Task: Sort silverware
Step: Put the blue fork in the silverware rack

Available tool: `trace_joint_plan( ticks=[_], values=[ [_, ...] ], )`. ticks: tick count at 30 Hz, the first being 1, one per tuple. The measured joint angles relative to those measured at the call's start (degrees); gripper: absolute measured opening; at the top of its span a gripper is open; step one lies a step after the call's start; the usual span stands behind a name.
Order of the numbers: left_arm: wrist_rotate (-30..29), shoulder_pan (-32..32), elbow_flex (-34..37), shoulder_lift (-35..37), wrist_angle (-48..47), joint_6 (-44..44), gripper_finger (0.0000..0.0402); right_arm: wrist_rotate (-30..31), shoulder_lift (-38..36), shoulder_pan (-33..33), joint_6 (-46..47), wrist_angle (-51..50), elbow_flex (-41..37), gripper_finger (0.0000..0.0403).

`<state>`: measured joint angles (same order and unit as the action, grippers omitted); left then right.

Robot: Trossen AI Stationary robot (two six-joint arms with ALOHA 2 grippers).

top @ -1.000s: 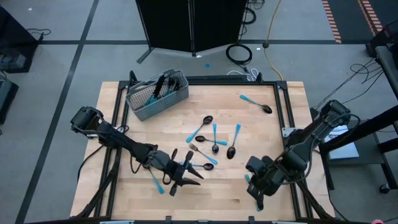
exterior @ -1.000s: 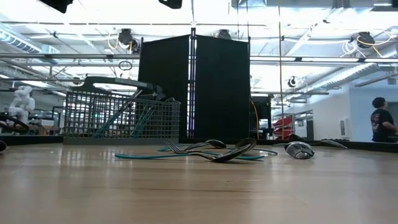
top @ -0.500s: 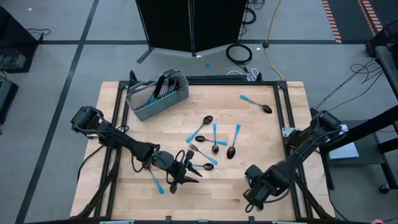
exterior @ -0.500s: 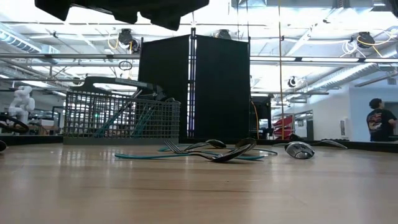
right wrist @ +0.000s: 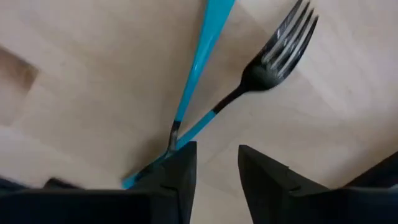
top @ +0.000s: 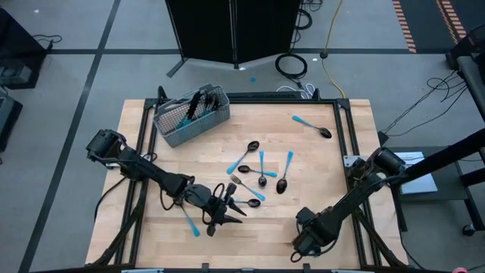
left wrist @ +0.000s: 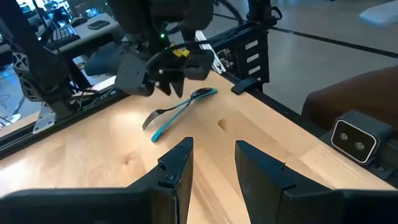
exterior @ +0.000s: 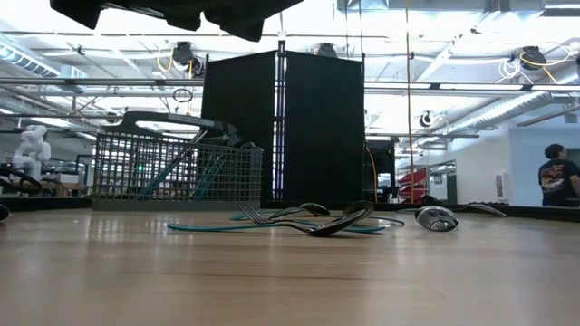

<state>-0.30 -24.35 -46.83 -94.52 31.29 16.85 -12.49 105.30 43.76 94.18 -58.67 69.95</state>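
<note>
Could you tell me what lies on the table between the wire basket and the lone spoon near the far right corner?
Only bare wood: in the high view, nothing sits between the basket and that spoon.

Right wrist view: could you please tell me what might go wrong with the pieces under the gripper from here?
1. The fork and a second blue-handled piece lie crossed just below the open right gripper. Closing there could catch both, or flick one away.
2. The high view puts this spot near the table's front edge, so a nudged piece might slide off.
The left gripper waits open, left of the right one.
</note>
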Motion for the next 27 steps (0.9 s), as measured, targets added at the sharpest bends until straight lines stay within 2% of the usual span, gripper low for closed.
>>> trace_joint_plan(
  ticks=[11,17,19,22,25,27],
  values=[
    [0.0,0.0,0.0,0.0,-0.4,-0.1,0.0116,0.4,0.4,-2.6,-2.1,2.6,-4.4,0.0096],
    [0.0,0.0,0.0,0.0,-0.6,-0.2,0.0116,-0.5,0.0,-2.8,-0.7,10.1,-9.3,0.0093],
    [0.0,0.0,0.0,0.0,-0.7,-0.2,0.0116,-0.4,-0.1,-2.9,0.2,10.9,-10.5,0.0083],
    [0.0,0.0,0.0,0.0,-0.7,-0.2,0.0116,0.2,-0.2,-2.9,0.6,10.1,-10.8,0.0045],
    [0.0,0.0,0.0,0.0,-0.6,-0.2,0.0116,3.4,-1.8,-2.9,1.1,8.4,-10.9,0.0009],
    [0.0,0.0,0.0,0.0,-0.5,-0.2,0.0116,9.5,-3.5,-2.7,1.8,4.9,-11.3,0.0008]
  ],
)
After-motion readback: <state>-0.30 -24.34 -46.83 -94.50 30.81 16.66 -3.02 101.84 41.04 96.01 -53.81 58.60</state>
